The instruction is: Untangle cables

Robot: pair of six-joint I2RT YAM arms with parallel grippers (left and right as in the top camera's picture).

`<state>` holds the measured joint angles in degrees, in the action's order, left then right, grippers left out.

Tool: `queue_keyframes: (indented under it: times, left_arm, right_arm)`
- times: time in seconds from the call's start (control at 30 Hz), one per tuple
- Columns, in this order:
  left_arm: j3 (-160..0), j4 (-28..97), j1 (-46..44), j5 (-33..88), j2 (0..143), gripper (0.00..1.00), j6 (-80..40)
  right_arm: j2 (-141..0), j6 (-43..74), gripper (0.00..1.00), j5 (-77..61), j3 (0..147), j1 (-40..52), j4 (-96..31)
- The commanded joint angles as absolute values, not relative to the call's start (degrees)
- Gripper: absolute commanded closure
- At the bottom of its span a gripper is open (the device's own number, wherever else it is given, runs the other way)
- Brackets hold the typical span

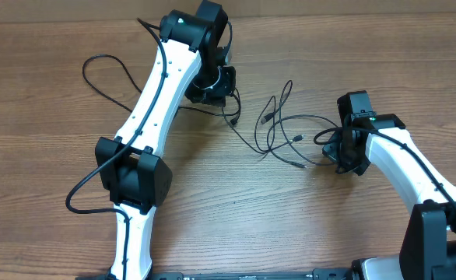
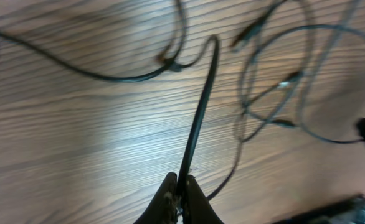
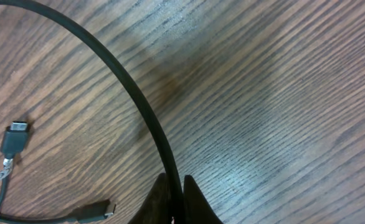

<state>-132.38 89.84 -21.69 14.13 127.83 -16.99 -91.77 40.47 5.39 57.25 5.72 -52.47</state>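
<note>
Nearest, the right claw [image 3: 173, 200] is pinched shut on one of the cables [image 3: 121, 73], the left claw [image 2: 180, 196] likewise clamps another strand, and farther out their tangled loops lie on the wooden bench [image 1: 41, 194] between both arms.

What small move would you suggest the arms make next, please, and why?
Probably ease the right gripper slowly outward, away from the left gripper. Both are shut on strands of the cables, whose loose loops lie crossed between the two arms. A gentle pull apart may draw one strand clear of the others without tightening the crossings.
</note>
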Motion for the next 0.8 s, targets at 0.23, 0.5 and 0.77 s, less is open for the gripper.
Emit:
queue_keyframes:
  times: [0.23,0.5,0.77]
  left_arm:
    - [-134.58,92.95,-15.92,-3.64,119.92,0.96,-22.31]
    - [-142.06,85.69,-6.5,-2.96,103.81,0.96,-22.31]
    - [-142.41,79.13,15.99,-3.57,95.64,0.96,-25.06]
  right_arm:
    - [-90.54,40.01,0.95,6.46,57.32,5.72,-54.43]
    - [-90.54,40.05,0.95,6.46,57.32,5.74,-54.41]
    - [-90.54,40.05,0.95,6.63,57.32,5.74,-54.39]
